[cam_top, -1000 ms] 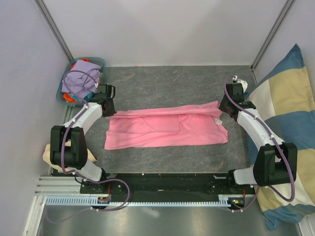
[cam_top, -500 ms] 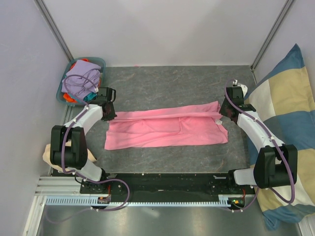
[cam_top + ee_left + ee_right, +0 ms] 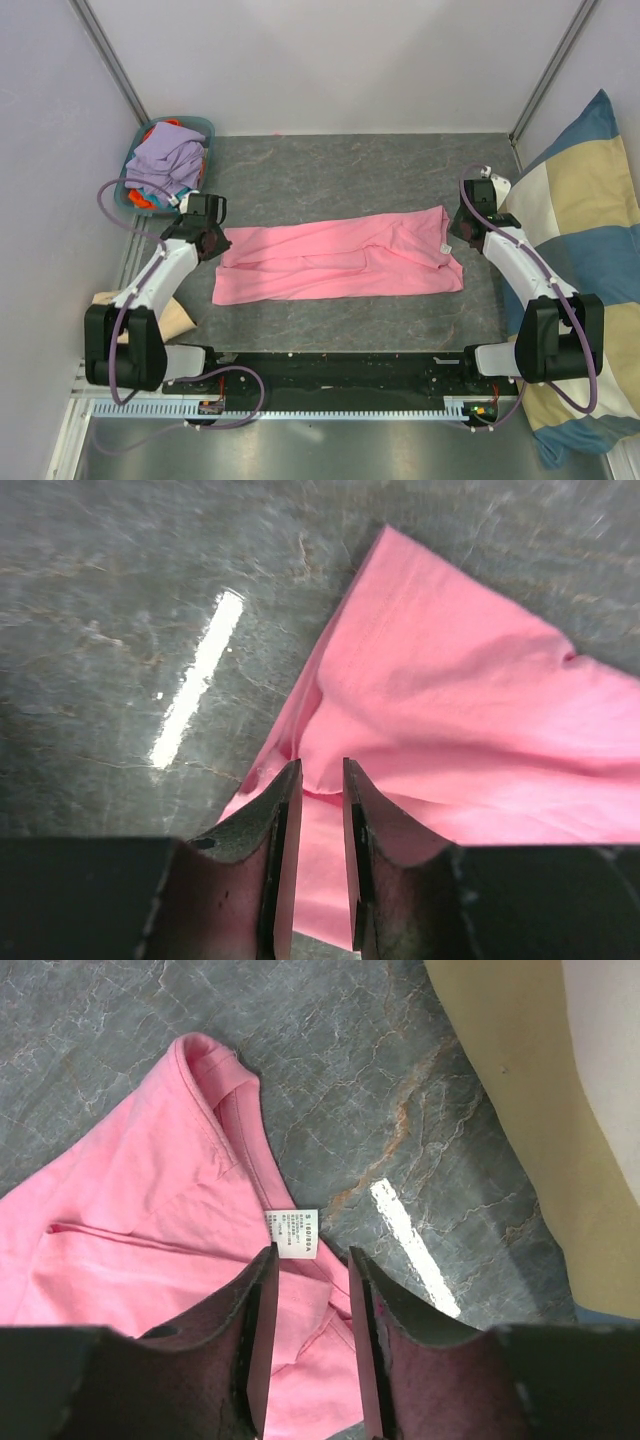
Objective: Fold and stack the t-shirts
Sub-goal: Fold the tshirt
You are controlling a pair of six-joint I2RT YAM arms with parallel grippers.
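Note:
A bright pink t-shirt (image 3: 340, 262) lies folded lengthwise into a long band across the middle of the table. Its white neck label (image 3: 444, 247) is at the right end. My left gripper (image 3: 210, 240) hovers over the shirt's left end, its jaws slightly apart and empty; in the left wrist view (image 3: 320, 770) pink cloth (image 3: 450, 700) lies flat below the tips. My right gripper (image 3: 462, 225) is over the collar end, open and empty; in the right wrist view (image 3: 312, 1252) the label (image 3: 292, 1233) shows just ahead of the tips. Lavender (image 3: 165, 160) and orange (image 3: 145, 200) tees sit in a basket.
A teal basket (image 3: 205, 126) holding the other tees stands at the far left corner. A large blue-and-cream checked cushion (image 3: 590, 250) leans along the right side, close to the right arm; it also shows in the right wrist view (image 3: 530, 1080). A beige object (image 3: 178, 318) lies by the left arm's base.
Both grippers held the shirt's far edge raised and drew it toward the near side; now they have let go, and the folded edge lies flat. The left arm has swung outward.

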